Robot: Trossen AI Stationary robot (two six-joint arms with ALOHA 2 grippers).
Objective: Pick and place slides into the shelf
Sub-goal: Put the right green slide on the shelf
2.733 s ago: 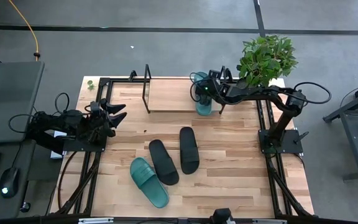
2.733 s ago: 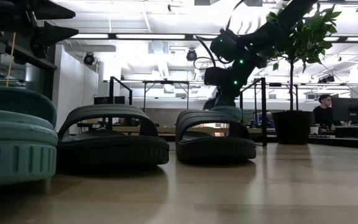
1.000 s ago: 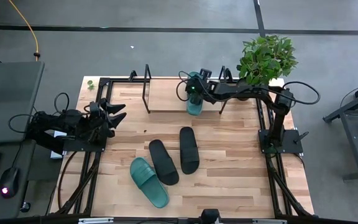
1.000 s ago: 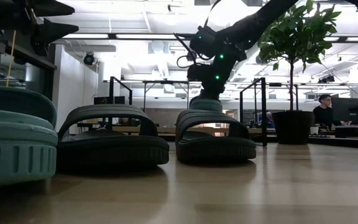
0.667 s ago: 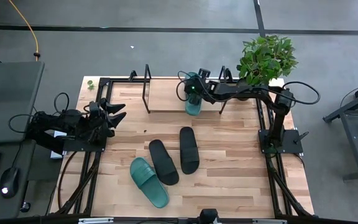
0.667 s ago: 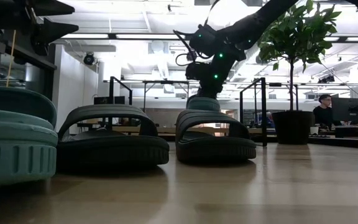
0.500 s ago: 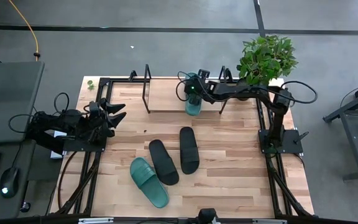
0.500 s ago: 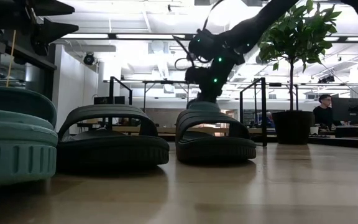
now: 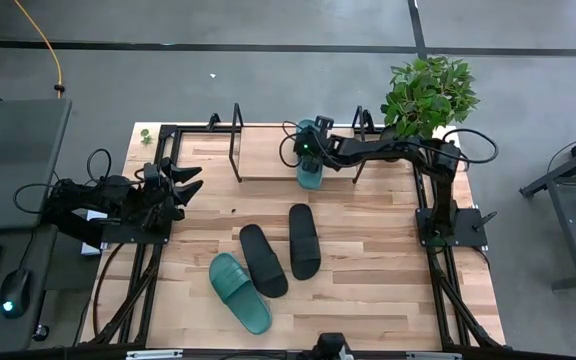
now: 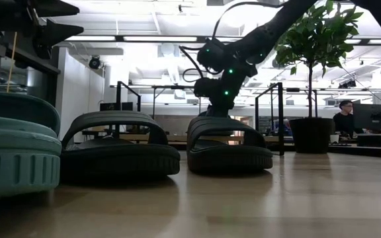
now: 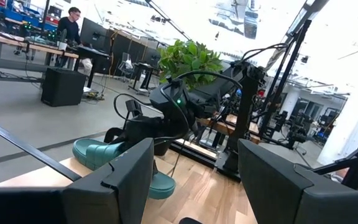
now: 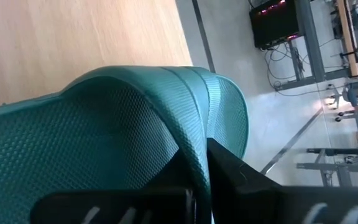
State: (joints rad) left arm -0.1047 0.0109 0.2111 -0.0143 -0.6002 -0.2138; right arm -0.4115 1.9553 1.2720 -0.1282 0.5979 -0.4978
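Note:
In the high view my right gripper point(image 9: 307, 150) reaches over the shelf point(image 9: 268, 150), a light board between thin black uprights, and is shut on a teal slide point(image 9: 310, 172) that lies far-to-near across the board. The left wrist view shows that slide point(image 11: 101, 154) below the right gripper point(image 11: 143, 132). Two black slides point(image 9: 263, 260) point(image 9: 304, 240) and a second teal slide point(image 9: 239, 292) lie sole-down on the table nearer me. My left gripper point(image 9: 190, 180) waits open at the table's left edge. In the low view the held slide is hidden behind a black slide point(image 10: 227, 142). My right gripper pinches a thin wall of the teal slide point(image 12: 197, 163), at the ribbed strap's edge, between its two fingers point(image 12: 253, 186). It comes from above, slanting from the table's right. The slide's near end point(image 11: 158, 185) looks low on the shelf board; whether the far part rests there, I cannot tell.
A potted plant point(image 9: 428, 95) stands at the table's far right corner, beside the shelf's right upright point(image 9: 356, 150). The left part of the shelf board point(image 9: 263, 150) is bare. A black tube frame point(image 9: 158, 250) runs along the table sides. A person point(image 10: 344, 118) sits far behind.
My right gripper has carried the teal slide a little toward the table's left along the shelf board and has come down, so the slide drops out of sight behind the black slide in the low view.

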